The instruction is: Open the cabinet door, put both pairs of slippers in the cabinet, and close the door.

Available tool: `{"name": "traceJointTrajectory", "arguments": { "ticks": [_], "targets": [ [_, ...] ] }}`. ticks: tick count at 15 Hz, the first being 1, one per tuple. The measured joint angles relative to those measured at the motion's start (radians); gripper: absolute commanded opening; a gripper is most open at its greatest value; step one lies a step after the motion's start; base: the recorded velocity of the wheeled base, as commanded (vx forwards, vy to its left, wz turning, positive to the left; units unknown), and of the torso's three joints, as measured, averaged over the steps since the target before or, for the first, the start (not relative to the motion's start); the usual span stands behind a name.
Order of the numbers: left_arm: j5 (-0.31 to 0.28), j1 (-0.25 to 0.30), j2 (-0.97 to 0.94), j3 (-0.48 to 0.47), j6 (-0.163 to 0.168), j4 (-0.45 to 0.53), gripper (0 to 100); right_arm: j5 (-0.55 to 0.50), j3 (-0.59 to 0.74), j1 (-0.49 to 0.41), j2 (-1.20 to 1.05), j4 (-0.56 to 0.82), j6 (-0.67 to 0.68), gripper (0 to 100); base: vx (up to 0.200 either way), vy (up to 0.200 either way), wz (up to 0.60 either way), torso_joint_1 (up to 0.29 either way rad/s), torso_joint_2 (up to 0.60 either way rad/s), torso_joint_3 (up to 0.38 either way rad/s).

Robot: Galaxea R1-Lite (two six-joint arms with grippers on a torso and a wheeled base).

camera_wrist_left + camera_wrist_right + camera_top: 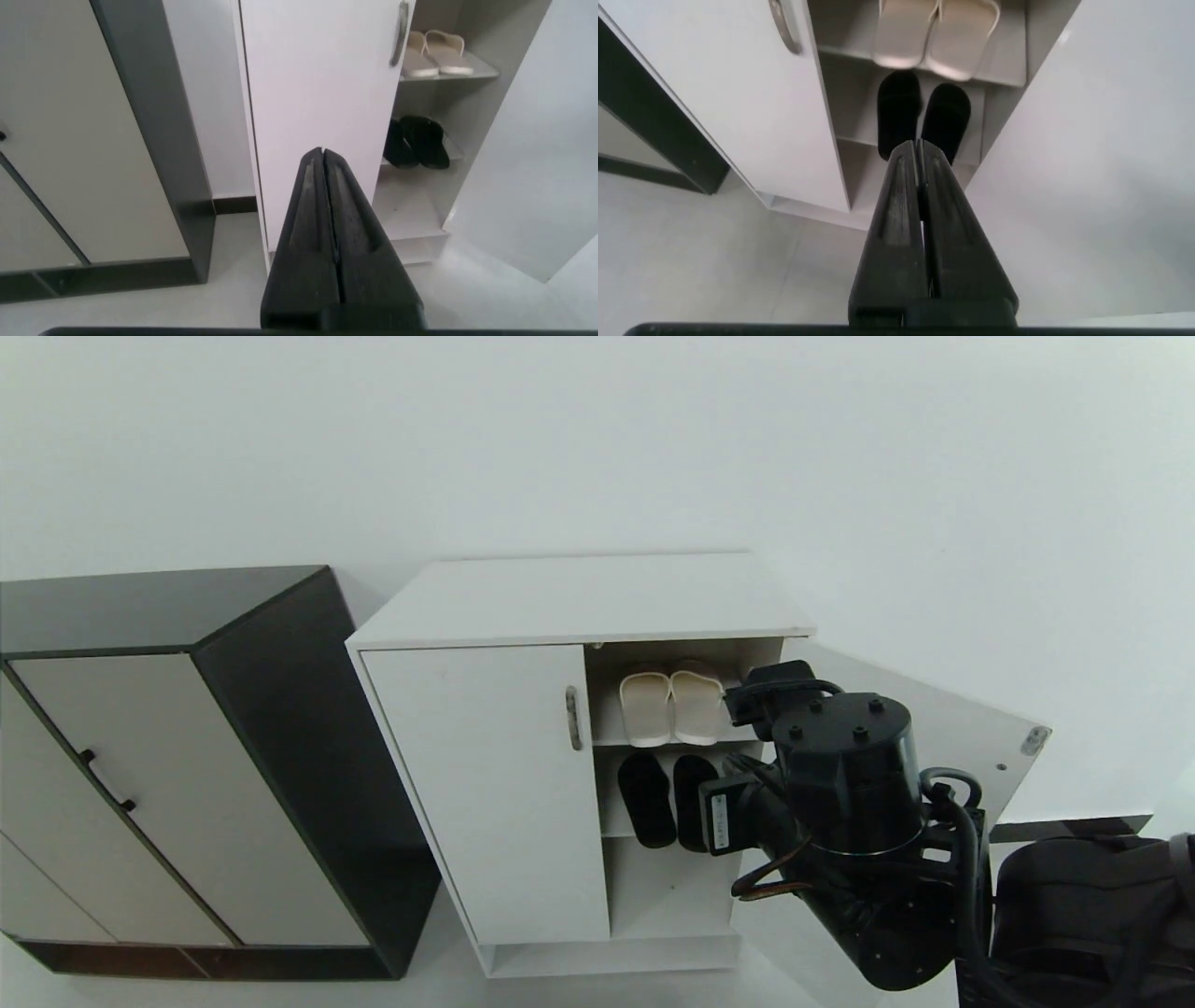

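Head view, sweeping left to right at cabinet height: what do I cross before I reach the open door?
Dark cabinet → closed white cabinet door → metal handle → white slippers on the upper shelf → open cabinet door, swung out on the right.

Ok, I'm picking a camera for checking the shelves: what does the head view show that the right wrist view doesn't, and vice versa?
Head view, not the wrist: the white cabinet's top and the dark cabinet's handle. Right wrist view, more clearly than the head: the right pincer, shut. Both: white slippers on the upper shelf, black slippers on the shelf below, the left door closed.
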Motion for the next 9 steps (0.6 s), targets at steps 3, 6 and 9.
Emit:
{"name": "traceJointTrajectory", "arguments": {
  "ticks": [3,6,9],
  "targets": [
    [0.000,0.000,0.000,0.000,0.000,0.000,0,0.000,0.000,0.000,0.000,0.001,0.000,0,0.000,0.000,0.00,0.217,-0.53,-0.312],
    [0.000,0.000,0.000,0.000,0.000,0.000,0,0.000,0.009,0.003,-0.004,-0.001,0.000,0,0.000,0.000,0.00,0.227,-0.53,-0.307],
    [0.000,0.000,0.000,0.000,0.000,0.000,0,0.000,0.013,0.005,-0.009,0.000,-0.002,0,0.000,0.000,0.00,0.085,-0.17,-0.102]
  ]
}}
